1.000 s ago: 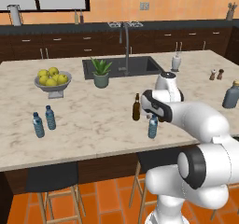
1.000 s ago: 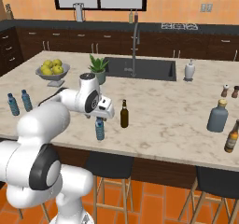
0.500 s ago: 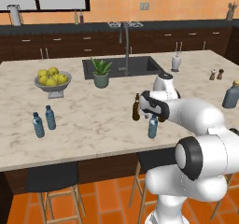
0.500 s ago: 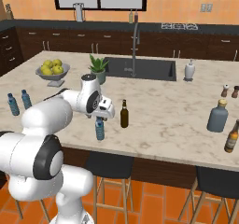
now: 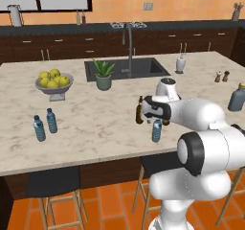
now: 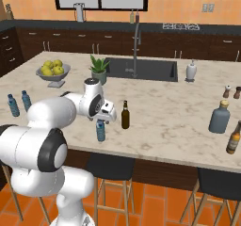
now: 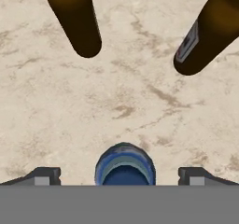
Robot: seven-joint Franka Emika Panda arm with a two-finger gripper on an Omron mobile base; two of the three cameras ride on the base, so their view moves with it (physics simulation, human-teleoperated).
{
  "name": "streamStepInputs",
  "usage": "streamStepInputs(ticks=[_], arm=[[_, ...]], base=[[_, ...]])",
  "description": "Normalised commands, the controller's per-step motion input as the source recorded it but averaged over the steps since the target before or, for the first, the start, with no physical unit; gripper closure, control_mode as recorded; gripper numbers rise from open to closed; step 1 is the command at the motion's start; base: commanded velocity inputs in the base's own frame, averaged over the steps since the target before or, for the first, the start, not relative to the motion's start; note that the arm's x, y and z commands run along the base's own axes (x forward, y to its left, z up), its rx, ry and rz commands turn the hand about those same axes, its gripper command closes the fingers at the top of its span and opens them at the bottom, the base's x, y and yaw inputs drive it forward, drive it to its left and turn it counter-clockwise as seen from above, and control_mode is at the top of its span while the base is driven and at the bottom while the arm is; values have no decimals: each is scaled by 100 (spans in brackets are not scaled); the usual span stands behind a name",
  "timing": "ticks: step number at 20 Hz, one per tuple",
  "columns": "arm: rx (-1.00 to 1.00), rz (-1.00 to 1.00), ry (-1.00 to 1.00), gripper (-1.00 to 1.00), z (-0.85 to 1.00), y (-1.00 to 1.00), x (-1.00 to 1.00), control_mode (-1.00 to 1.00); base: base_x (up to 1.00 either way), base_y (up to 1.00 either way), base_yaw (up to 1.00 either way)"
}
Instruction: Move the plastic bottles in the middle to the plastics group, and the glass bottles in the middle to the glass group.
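Gripper is seen spread wide directly above the water bottle, whose blue cap sits between the fingertips, ungripped. Two amber glass bottles are seen beyond it on the marble counter in the hand view. The squat grey-blue bottle is shown far right in the right base view; two clear water bottles are shown far left.

Your arm was glossy white, built of fat rounded links with dark grey rings at the joints. Its tool ended in two small dark finger tips, each with a paler grey pad.
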Motion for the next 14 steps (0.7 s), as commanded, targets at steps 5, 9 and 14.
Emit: streamStepInputs(ticks=[5,9,14], arm=[[1,0,0,-100,-15,0,0,-100],[0,0,0,-100,-6,0,0,-100],[0,0,0,100,0,0,0,-100]], base=[[0,0,0],[0,0,0],[0,0,0]])
